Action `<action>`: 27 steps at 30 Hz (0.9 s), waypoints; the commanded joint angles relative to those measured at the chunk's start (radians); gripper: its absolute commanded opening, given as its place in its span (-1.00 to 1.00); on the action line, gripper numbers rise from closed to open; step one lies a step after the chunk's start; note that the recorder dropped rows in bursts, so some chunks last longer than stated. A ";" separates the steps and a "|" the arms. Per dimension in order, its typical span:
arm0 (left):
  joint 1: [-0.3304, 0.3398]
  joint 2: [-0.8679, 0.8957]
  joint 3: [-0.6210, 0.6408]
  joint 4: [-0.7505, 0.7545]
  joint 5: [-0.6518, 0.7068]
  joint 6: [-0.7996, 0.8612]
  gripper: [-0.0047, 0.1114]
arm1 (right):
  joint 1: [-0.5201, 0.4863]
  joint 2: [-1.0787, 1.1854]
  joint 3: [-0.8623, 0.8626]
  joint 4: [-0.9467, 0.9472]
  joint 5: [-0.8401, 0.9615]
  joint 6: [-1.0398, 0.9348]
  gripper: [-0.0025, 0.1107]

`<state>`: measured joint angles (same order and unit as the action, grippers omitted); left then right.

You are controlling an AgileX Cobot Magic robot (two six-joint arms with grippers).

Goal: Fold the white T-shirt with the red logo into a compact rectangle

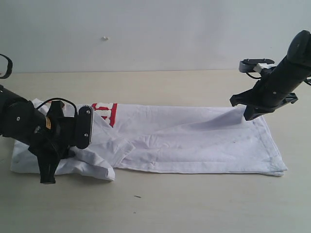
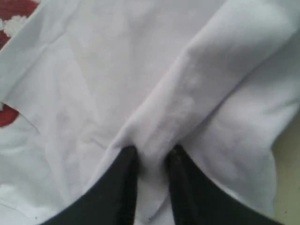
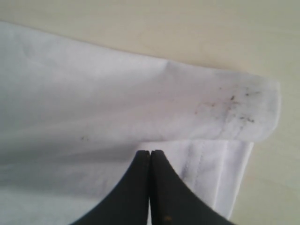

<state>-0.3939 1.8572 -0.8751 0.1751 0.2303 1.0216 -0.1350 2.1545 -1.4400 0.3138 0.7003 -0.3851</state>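
Note:
The white T-shirt point(image 1: 194, 141) lies spread lengthwise across the table, rumpled at its left end. A piece of the red logo point(image 1: 108, 110) shows at the shirt's far edge, and red patches of the logo point(image 2: 14, 14) also sit at the border of the left wrist view. My left gripper point(image 1: 47, 177) is down on the crumpled left end. Its jaws point(image 2: 151, 152) pinch a raised ridge of the white cloth point(image 2: 187, 93). My right gripper point(image 1: 249, 115) is shut on the shirt's far right corner, which rises to a peak there. In the right wrist view its tips point(image 3: 150, 152) meet at a folded-over layer of the shirt point(image 3: 93, 93).
The beige table point(image 1: 194, 204) runs bare in front of the shirt and behind it up to the pale wall point(image 1: 155, 34). The stitched hem point(image 3: 206, 164) lies flat under the lifted layer, with small dark specks on the cloth point(image 3: 234, 108) near the corner.

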 commanded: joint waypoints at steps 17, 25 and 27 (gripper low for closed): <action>-0.003 -0.075 -0.020 -0.010 -0.166 -0.023 -0.81 | -0.004 -0.012 0.005 -0.003 -0.010 -0.007 -0.96; -0.003 -0.077 -0.020 -0.010 -0.277 -0.089 0.26 | -0.004 -0.012 0.005 -0.003 -0.012 -0.007 -0.96; -0.003 -0.078 -0.020 -0.010 -0.348 -0.172 0.26 | -0.004 -0.012 0.005 -0.003 -0.012 -0.007 -0.96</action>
<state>-0.3939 1.7918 -0.8910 0.1753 -0.0233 0.9415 -0.1350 2.1545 -1.4400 0.3138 0.6984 -0.3851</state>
